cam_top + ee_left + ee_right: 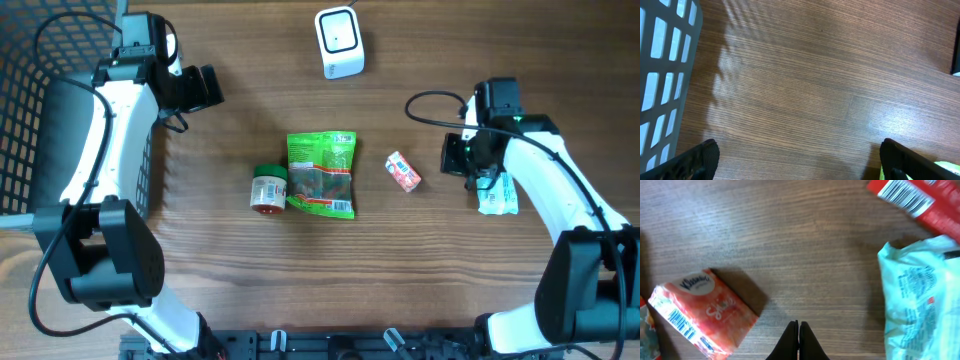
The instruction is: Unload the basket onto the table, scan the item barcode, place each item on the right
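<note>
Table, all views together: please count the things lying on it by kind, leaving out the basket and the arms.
Scanner: 1
Jar: 1
Tissue pack: 1
Other packets: 3 (green bag, pale packet, red packet, the last seen only from the right wrist)
Total: 6

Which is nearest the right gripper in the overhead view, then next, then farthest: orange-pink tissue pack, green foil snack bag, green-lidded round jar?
1. Orange-pink tissue pack, just left of the right gripper.
2. Green foil snack bag, table centre.
3. Green-lidded round jar, beyond the bag.
</note>
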Action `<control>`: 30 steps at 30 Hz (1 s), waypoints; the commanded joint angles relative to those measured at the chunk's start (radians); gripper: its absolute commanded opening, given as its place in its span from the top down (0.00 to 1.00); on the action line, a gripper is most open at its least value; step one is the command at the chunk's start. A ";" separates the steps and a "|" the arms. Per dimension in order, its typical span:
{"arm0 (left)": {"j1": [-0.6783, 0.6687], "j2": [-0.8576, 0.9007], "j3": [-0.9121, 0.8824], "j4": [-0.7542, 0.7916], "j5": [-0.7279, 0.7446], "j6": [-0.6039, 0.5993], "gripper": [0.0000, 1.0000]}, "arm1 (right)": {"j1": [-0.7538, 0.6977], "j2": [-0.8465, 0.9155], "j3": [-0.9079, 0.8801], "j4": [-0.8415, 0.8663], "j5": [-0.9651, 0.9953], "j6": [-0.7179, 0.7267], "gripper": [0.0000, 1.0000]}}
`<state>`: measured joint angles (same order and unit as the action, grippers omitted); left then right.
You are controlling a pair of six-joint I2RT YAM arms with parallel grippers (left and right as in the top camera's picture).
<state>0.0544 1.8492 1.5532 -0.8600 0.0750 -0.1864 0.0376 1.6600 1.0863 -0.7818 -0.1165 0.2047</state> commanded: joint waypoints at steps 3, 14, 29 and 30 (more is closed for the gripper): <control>0.002 -0.015 0.010 0.000 -0.006 -0.009 0.00 | 0.002 -0.013 -0.039 0.018 -0.103 0.005 0.96; 0.002 -0.015 0.010 0.000 -0.006 -0.009 0.00 | 0.005 -0.013 -0.129 0.170 -0.275 0.001 0.96; 0.003 -0.015 0.010 0.000 -0.006 -0.009 0.00 | 0.089 -0.013 -0.155 0.201 -0.330 -0.003 0.96; 0.003 -0.015 0.010 0.000 -0.006 -0.009 0.00 | 0.090 -0.013 -0.155 0.200 -0.331 -0.003 0.96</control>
<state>0.0544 1.8492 1.5532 -0.8600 0.0750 -0.1864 0.1181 1.6600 0.9390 -0.5850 -0.4221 0.2085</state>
